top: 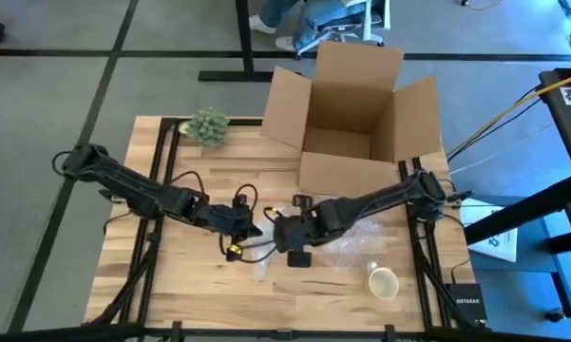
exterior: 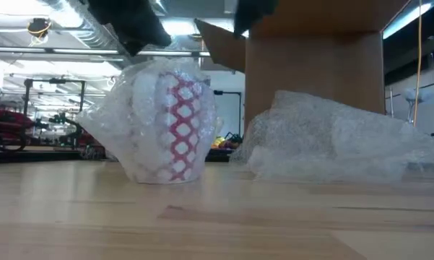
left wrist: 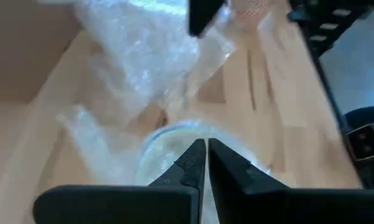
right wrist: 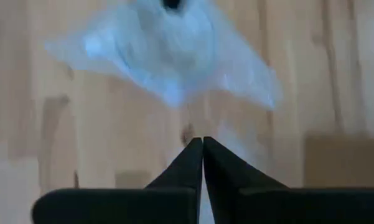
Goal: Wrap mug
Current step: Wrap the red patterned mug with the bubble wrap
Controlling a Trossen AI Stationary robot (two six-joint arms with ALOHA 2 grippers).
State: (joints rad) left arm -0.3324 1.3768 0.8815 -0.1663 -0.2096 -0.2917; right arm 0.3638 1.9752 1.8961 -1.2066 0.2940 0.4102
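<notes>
Above wrapped mug [exterior: 166, 123]: left gripper [left wrist: 206, 152] and right gripper [right wrist: 203, 149] both closed tight, holding nothing.

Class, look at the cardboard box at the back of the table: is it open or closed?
Open. In the high view, the cardboard box has its flaps spread outward and its bare inside floor shows.

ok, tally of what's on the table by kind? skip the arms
Cardboard box: 1, open
Mug: 2, one wrapped in bubble wrap, one bare cream mug
Loose bubble wrap: 1 pile
Green plant-like clump: 1
Total: 5
</notes>
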